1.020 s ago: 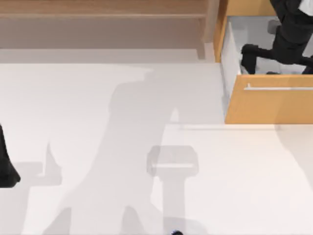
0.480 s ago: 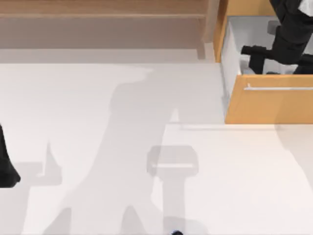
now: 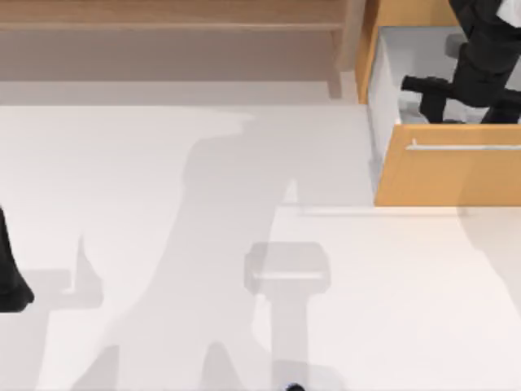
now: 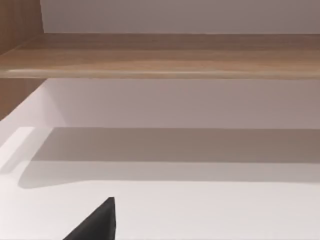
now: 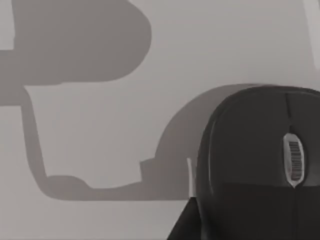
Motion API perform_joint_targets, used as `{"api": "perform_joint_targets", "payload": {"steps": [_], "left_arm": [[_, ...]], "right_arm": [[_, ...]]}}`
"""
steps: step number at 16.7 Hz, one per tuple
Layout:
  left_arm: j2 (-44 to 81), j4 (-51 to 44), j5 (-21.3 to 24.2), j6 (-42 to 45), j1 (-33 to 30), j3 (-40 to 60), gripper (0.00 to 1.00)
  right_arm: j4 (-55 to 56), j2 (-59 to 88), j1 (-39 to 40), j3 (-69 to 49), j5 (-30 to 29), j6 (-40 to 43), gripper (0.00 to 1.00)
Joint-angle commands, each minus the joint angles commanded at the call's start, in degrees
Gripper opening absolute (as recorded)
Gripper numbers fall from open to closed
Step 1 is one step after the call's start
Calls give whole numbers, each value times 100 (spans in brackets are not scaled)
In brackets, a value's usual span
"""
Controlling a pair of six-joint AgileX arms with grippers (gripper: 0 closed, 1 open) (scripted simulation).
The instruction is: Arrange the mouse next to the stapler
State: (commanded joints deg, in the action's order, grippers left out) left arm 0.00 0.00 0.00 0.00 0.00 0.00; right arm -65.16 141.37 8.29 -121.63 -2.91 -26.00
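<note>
The mouse point(image 5: 260, 165) is a smooth black rounded lump with a scroll wheel. It lies on the pale grey drawer floor, very close under my right wrist camera. In the top view my right gripper point(image 3: 464, 98) reaches down into the open drawer point(image 3: 378, 90) at the back right, and the arm hides the mouse there. The stapler is out of view. My left gripper point(image 3: 10, 285) sits parked at the table's left edge.
The drawer's orange wooden front point(image 3: 448, 175) with a silver handle point(image 3: 464, 147) juts out over the white table point(image 3: 244, 163). A wooden shelf point(image 3: 163, 16) runs along the back. Arm shadows fall across the middle of the table.
Inside the drawer, my right gripper held nearly still while its fingers closed in toward each other. The left arm has not moved.
</note>
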Motion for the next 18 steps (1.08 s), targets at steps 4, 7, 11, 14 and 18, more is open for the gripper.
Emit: {"api": "perform_joint_targets", "payload": {"steps": [4,7,11,14,18], "left_arm": [[0,0,0,0,0,0,100],[0,0,0,0,0,0,100],[0,0,0,0,0,0,100],[0,0,0,0,0,0,100],[0,0,0,0,0,0,100]], "right_arm": [[0,0,0,0,0,0,0],[0,-7,2,0,2,-8,0],[-98,-253,15,36,-29,-29,0],[-157,-758,55,292,-83,-106,0],[58,-1725,273,703,-132,-340,0]]}}
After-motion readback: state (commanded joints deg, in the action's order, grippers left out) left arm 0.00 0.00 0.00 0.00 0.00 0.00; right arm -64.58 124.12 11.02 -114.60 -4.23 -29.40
